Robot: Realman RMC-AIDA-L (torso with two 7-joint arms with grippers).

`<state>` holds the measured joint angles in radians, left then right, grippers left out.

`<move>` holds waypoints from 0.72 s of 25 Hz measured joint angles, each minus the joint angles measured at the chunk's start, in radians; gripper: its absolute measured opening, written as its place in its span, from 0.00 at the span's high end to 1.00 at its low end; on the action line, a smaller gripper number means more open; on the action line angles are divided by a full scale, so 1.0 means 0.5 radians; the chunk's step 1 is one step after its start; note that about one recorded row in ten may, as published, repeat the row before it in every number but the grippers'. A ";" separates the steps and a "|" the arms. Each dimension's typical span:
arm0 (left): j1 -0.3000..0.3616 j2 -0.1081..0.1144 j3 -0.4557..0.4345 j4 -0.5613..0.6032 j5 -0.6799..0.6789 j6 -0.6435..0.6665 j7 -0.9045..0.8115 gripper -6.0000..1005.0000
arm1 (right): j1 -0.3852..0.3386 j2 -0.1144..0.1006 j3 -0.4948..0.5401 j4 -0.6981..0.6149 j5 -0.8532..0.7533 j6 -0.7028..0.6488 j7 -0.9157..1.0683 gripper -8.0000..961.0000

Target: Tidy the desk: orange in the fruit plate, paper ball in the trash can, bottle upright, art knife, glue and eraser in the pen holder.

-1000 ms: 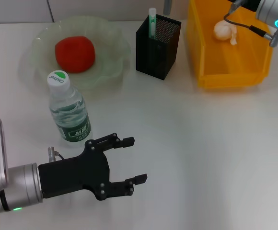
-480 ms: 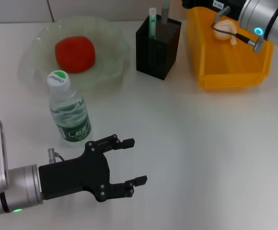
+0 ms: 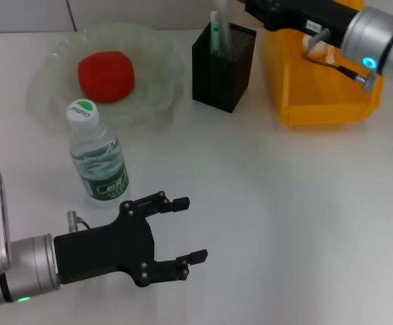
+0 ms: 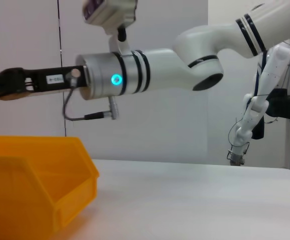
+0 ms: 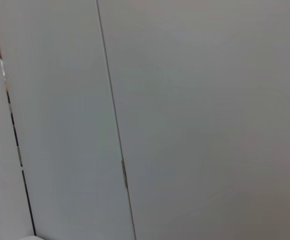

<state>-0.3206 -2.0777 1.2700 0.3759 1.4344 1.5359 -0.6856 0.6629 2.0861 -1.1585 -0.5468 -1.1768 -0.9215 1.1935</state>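
Nearest the camera, the left pincer (image 3: 183, 230) is parked low over the white worktop (image 3: 284, 203), fingers spread wide and nothing held. Just behind it the small clear plastic bottle with the green-marked white cap (image 3: 98, 159) is already stood upright, so any careless swing of that arm could knock it flat again.

Further back, the round red-orange fruit (image 3: 106, 75) is sat in the pale green scalloped plate (image 3: 156, 54). Beside that, the tall black mesh pen holder (image 3: 223, 64) has the mint-green cutter (image 3: 215, 30) and a thin grey glue stick (image 3: 224, 27) poking out of it.

The right pincer (image 3: 251, 8) is reached in just above the holder's rim, but its tips are cut off at the frame edge, so whether the stick is still gripped can't be told. If it's pulled away while clamped, the stick gets dragged out or the light holder gets tipped.

The yellow plastic bin (image 3: 318, 101) is right next to it; the paper wad is partly hidden by the arm. No eraser can be spotted anywhere.
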 joint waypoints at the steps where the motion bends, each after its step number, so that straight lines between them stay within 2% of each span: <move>1: -0.001 0.000 0.000 0.000 0.000 0.000 0.000 0.19 | -0.047 0.000 0.000 -0.034 0.000 -0.049 0.000 0.75; 4: -0.005 0.000 0.000 0.000 0.000 0.000 -0.002 0.19 | -0.230 0.000 0.001 -0.170 0.005 -0.276 0.007 0.63; 6: -0.004 0.003 -0.003 0.006 0.000 0.022 -0.004 0.19 | -0.413 0.000 0.002 -0.313 0.006 -0.527 0.036 0.55; 7: -0.004 0.003 -0.003 0.006 0.000 0.022 -0.004 0.19 | -0.598 -0.004 0.010 -0.415 -0.010 -0.835 0.044 0.51; 8: -0.004 0.003 -0.003 0.006 0.000 0.022 -0.004 0.19 | -0.686 -0.007 0.025 -0.436 -0.035 -0.994 0.028 0.46; 9: 0.001 0.006 -0.010 0.011 0.000 0.044 -0.002 0.19 | -0.686 -0.007 0.025 -0.436 -0.035 -0.994 0.028 0.41; 10: 0.001 0.006 -0.010 0.011 0.000 0.044 -0.002 0.19 | -0.764 -0.009 0.061 -0.435 -0.078 -1.161 -0.015 0.37; 12: 0.003 0.012 -0.018 0.007 0.005 0.056 -0.010 0.19 | -0.884 -0.010 0.167 -0.398 -0.183 -1.389 -0.116 0.27; 15: 0.003 0.013 -0.018 0.011 0.007 0.058 -0.018 0.19 | -1.017 -0.006 0.406 -0.201 -0.449 -1.692 -0.412 0.24; 18: 0.003 0.013 -0.018 0.011 0.007 0.058 -0.018 0.19 | -1.066 -0.007 0.553 0.054 -0.636 -1.792 -0.688 0.20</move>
<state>-0.3190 -2.0710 1.2609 0.3813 1.4380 1.5648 -0.6947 0.1300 2.0826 -0.8821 -0.5197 -1.4948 -1.8174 0.8496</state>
